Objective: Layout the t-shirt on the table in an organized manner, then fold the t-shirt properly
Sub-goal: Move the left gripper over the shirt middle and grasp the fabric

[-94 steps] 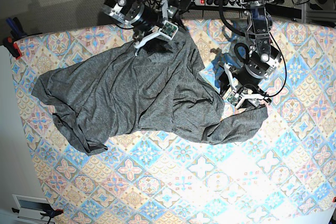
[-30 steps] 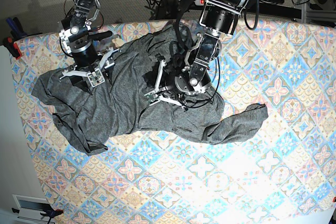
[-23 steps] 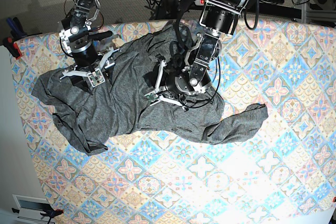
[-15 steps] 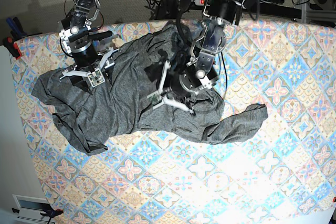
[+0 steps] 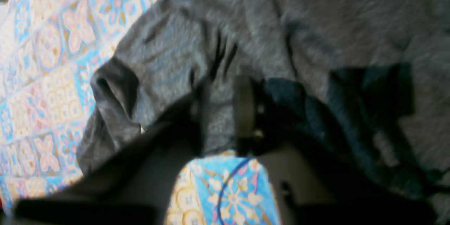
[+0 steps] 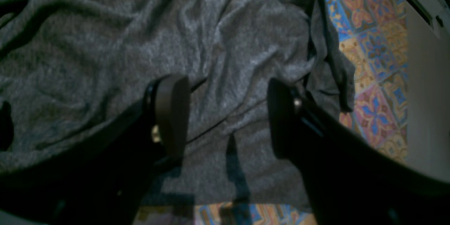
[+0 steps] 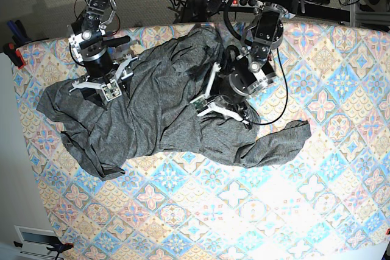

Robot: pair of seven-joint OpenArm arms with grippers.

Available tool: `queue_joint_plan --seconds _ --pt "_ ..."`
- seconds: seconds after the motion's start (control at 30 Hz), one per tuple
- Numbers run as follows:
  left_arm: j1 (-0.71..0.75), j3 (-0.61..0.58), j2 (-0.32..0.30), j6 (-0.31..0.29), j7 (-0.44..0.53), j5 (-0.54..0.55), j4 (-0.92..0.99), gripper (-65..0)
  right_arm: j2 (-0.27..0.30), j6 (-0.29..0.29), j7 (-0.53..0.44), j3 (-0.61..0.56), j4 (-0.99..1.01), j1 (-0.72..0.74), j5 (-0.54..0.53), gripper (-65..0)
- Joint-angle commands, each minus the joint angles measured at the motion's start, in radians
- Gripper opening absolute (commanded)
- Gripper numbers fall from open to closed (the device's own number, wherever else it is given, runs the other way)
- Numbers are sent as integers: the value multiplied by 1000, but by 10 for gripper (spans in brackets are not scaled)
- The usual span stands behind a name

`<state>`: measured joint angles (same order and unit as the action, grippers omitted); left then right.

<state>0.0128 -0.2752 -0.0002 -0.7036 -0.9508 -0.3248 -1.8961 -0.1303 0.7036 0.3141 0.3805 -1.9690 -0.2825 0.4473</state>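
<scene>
No brand, label or readable writing shows on anything in these views. The t-shirt (image 7: 158, 111) is a plain dark heather-grey knit without print, badly rumpled, spread in a loose heap across the upper left and middle of the table (image 7: 292, 211), whose cloth carries a pastel blue, pink and cream diamond tile pattern with flowers. One end of the garment trails out toward the base view's right in a narrow tongue that ends well past the middle of the table; the opposite end bunches in thick folds near the left edge, with a rolled hem curling at the lower left. Long creases run diagonally through the body of the fabric. The right gripper (image 7: 100, 89) sits over the upper left part of the shirt; its wrist view shows the two dark fingers (image 6: 168, 112) spread wide apart above wrinkled grey cloth, with nothing between them, so it is released. The left gripper (image 7: 220, 98) is at the shirt's middle, where the fabric rises into a ridge. In its wrist view, which is blurred, the fingers (image 5: 244, 109) stand close together with grey fabric seen in the narrow gap, but whether they actually pinch the cloth or merely hover over it cannot be told.
</scene>
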Motion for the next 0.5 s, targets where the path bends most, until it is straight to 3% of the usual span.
queue_joint_plan --seconds 0.0,0.1,0.17,0.37,0.47 --pt "-18 -2 21 5 20 6 -16 -428 2 -5 -23 -4 -17 7 -11 -317" --pt "-44 -6 52 5 22 6 10 -327 2 -5 -23 -5 -17 6 -11 -317" --pt "-69 -5 67 5 23 11 54 -309 2 -5 -23 -1 -17 4 -11 -317" --pt "-182 -6 99 5 25 14 261 -379 2 -5 -28 1 -17 -30 -11 -317" --pt "-219 -2 133 5 88 11 356 -406 2 -5 -28 1 -17 -34 -12 -317"
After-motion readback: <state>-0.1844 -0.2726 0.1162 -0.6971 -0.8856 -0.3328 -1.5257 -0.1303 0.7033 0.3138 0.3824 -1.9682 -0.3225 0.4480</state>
